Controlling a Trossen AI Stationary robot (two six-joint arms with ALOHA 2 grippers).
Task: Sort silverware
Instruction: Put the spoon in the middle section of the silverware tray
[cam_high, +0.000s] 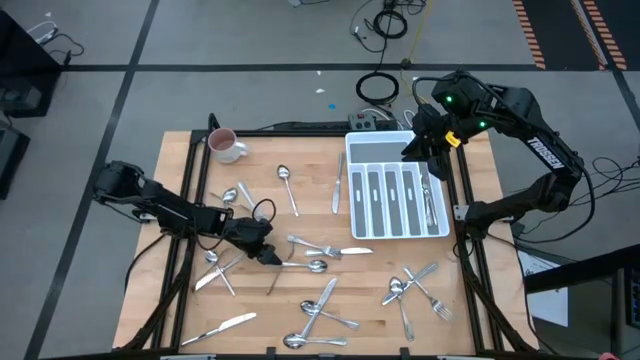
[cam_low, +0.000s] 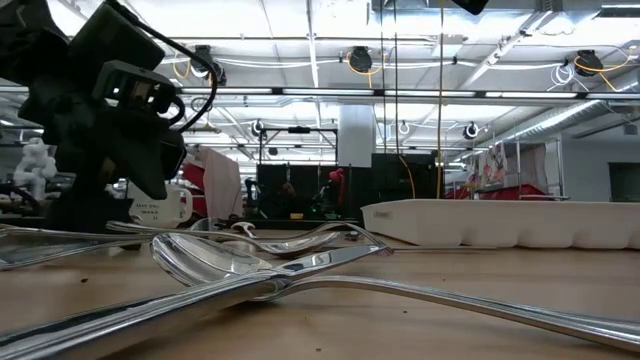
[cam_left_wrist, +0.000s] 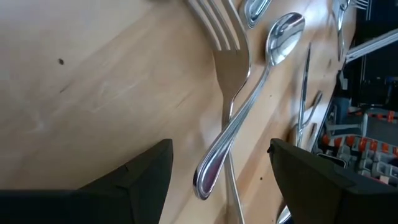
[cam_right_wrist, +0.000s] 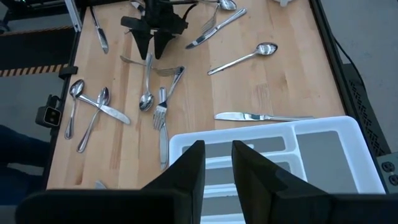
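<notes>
Steel spoon (cam_left_wrist: 242, 112) lies between the spread left claw (cam_left_wrist: 217, 168) (right claw (cam_right_wrist: 217, 165) narrowed, empty).

Tray (cam_high: 397, 190) sits at the table's (cam_high: 180, 165) right rear, mug (cam_high: 224, 145) at left rear. 1 knife (cam_high: 337, 184) lies just left of the tray, 1 spoon (cam_high: 287, 187) further left. Most remaining silverware (cam_high: 325, 305) is scattered across the middle and front. Left gripper (cam_high: 270, 256) is low over a crossed fork (cam_left_wrist: 222, 46) and spoon (cam_left_wrist: 245, 109) mid-table; right gripper (cam_high: 418, 145) is above the tray's rear right.
</notes>
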